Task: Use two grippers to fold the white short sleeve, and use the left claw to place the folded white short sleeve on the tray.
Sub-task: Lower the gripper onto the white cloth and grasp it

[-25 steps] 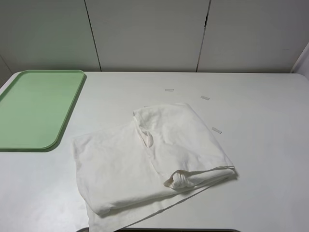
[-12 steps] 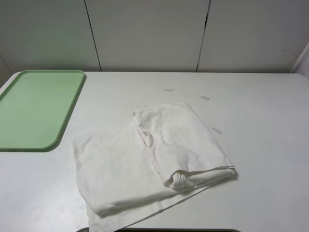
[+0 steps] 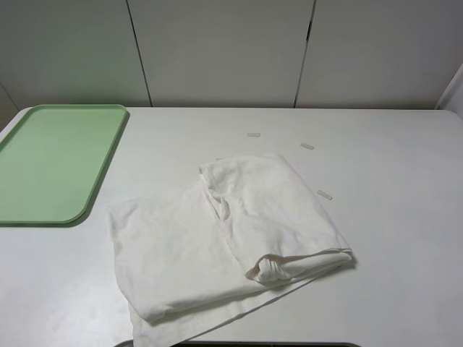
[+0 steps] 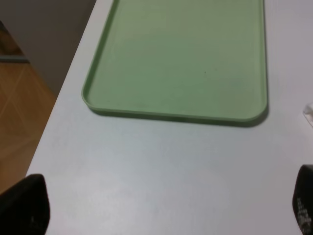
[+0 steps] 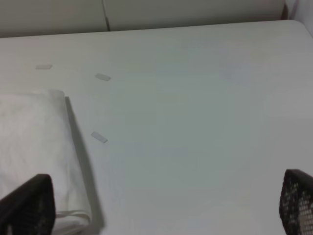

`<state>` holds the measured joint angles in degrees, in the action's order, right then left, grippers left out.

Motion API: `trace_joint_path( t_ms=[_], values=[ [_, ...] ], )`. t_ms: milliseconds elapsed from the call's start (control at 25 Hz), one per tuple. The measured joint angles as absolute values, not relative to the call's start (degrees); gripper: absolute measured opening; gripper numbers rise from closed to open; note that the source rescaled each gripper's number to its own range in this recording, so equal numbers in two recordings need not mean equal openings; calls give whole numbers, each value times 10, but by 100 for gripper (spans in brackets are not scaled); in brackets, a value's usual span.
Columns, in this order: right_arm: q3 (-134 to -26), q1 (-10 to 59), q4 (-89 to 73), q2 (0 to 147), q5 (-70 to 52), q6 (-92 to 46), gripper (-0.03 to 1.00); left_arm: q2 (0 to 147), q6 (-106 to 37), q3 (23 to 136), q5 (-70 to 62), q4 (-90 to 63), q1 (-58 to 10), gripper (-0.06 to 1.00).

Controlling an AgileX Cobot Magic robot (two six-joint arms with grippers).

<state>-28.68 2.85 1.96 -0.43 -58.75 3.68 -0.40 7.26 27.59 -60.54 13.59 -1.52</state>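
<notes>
The white short sleeve [image 3: 224, 242] lies crumpled and partly folded on the white table, near the front middle in the exterior high view; its edge also shows in the right wrist view [image 5: 34, 147]. The pale green tray [image 3: 54, 163] lies at the far left and is empty; it also shows in the left wrist view [image 4: 181, 58]. Neither arm shows in the exterior high view. The left gripper [image 4: 161, 210] is open over bare table in front of the tray, holding nothing. The right gripper [image 5: 161, 205] is open over bare table to the right of the shirt, holding nothing.
Three small white tape strips [image 3: 307, 146] lie on the table behind and right of the shirt; they also show in the right wrist view [image 5: 99, 137]. The table's left edge [image 4: 58, 98] drops to a wooden floor. A grey panelled wall stands behind the table.
</notes>
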Motion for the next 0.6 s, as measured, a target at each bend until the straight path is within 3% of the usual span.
trace_joint_path(
  t_ms=[600],
  values=[
    [-287, 29, 20, -4, -587, 37, 100, -4, 73, 276, -605, 136, -15, 100]
  ],
)
